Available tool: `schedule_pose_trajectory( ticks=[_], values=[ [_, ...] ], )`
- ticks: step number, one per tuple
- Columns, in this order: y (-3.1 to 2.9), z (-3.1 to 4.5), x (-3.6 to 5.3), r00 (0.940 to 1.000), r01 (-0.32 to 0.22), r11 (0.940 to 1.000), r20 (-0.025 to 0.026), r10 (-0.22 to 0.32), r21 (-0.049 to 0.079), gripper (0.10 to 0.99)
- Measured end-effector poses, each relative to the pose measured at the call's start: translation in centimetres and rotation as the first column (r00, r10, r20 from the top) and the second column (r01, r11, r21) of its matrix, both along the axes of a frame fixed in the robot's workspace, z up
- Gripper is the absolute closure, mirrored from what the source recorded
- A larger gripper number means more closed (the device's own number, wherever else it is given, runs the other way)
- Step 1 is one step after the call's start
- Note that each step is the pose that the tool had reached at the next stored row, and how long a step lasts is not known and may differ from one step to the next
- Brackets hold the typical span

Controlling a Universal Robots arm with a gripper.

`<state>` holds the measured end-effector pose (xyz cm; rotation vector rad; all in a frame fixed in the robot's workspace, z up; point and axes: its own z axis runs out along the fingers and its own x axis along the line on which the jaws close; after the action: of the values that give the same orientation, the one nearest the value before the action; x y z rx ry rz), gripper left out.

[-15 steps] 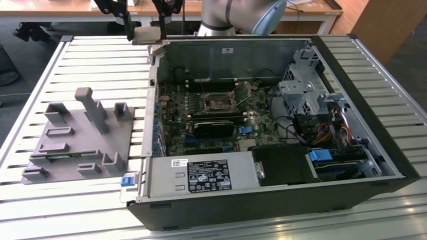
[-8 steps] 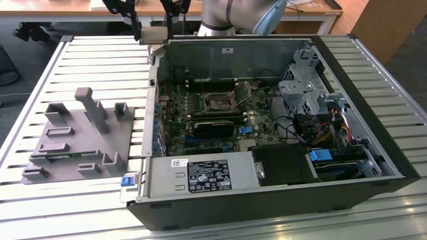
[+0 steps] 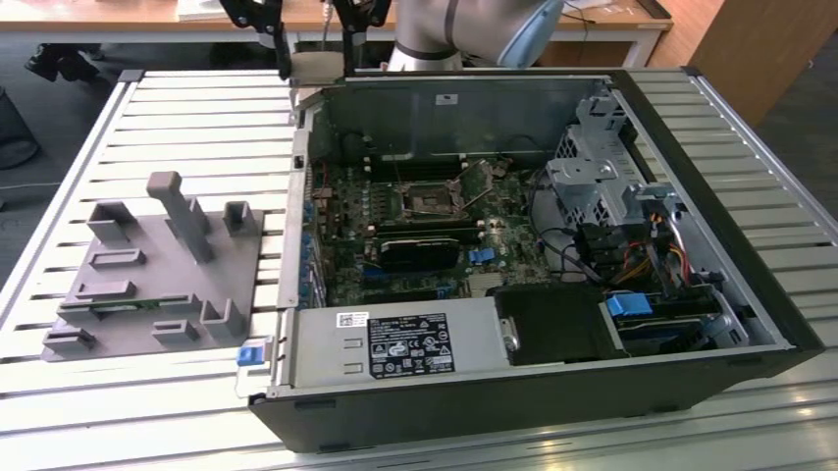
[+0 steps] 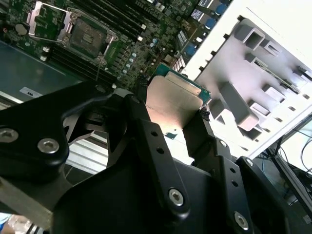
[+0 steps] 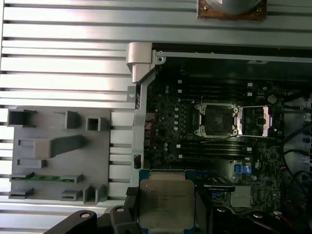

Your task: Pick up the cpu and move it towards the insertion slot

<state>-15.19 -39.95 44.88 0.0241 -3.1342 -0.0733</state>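
First wrist view: gripper (image 5: 165, 222) clamped on cpu (image 5: 166, 201) by 2 opposite edges, held above case edge, well short of insertion slot (image 5: 218, 120). Light, stiff, probably slippery metal lid; fragile underside, so edge hold only.

Silvery cpu (image 5: 165, 202) with green rim, black claw (image 4: 168, 122), grey tray (image 3: 157, 280).

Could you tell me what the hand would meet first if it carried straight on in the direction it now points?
Probably the motherboard inside the open computer case. The hand holds the cpu over the case's edge, beside the grey holder tray. The insertion slot lies off to one side. Depth is unclear.
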Motion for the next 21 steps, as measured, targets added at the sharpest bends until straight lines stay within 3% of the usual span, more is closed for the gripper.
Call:
schedule_pose_trajectory(
  ticks=[6, 10, 16, 21],
  values=[
    [0.13, -0.02, 1.61, 1.0000, 0.000, 1.0000, 0.0001, 0.000, 0.000, 0.541],
    [0.44, -0.13, 2.21, 1.0000, 0.000, 1.0000, 0.0001, 0.000, 0.000, 0.541],
    [0.75, -0.88, 2.52, 1.0000, 0.000, 1.0000, 0.0003, 0.000, 0.000, 0.541],
    [0.87, -1.52, 3.47, 1.0000, 0.000, 1.0000, 0.0003, 0.000, 0.000, 0.541]
  ],
)
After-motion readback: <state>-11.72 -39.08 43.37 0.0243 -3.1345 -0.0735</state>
